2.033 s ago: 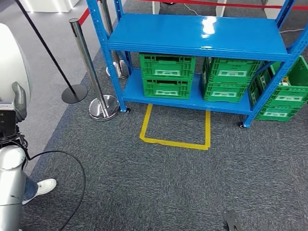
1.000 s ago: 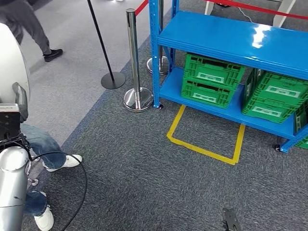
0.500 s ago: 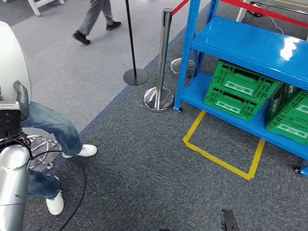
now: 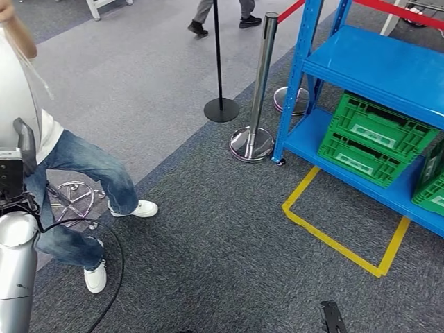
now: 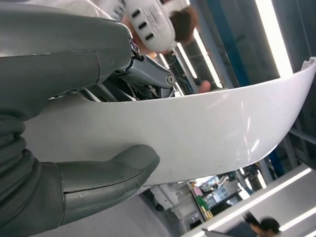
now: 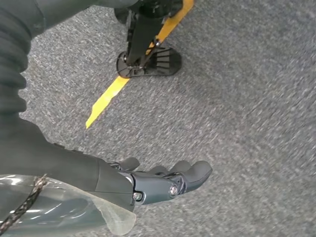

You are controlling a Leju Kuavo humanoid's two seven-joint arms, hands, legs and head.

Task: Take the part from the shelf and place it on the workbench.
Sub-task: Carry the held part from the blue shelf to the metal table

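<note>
While I turn away from the blue shelf [image 4: 377, 66], my left robot hand [image 5: 74, 113] holds the white part [image 5: 209, 128], a long curved panel, with the thumb under one face and the fingers over the other. That pinch across the panel's thickness, I judge, keeps it from swinging as I walk; in the head view the part [image 4: 16, 90] rises beside my left arm. My right robot hand [image 6: 164, 180] hangs over the grey carpet [image 4: 220, 243], holding nothing, its fingers loosely curled rather than spread or closed tight. No counter is in sight yet, so the carrying stage looks underway.

Compared with two seconds ago, the whole scene has slid to the right: the shelf with its green crates [image 4: 374, 139] and the yellow floor marking [image 4: 340, 246] sat ahead of me then, so my body has turned left. A seated person in jeans [image 4: 78, 173] has come further into view beside me.
</note>
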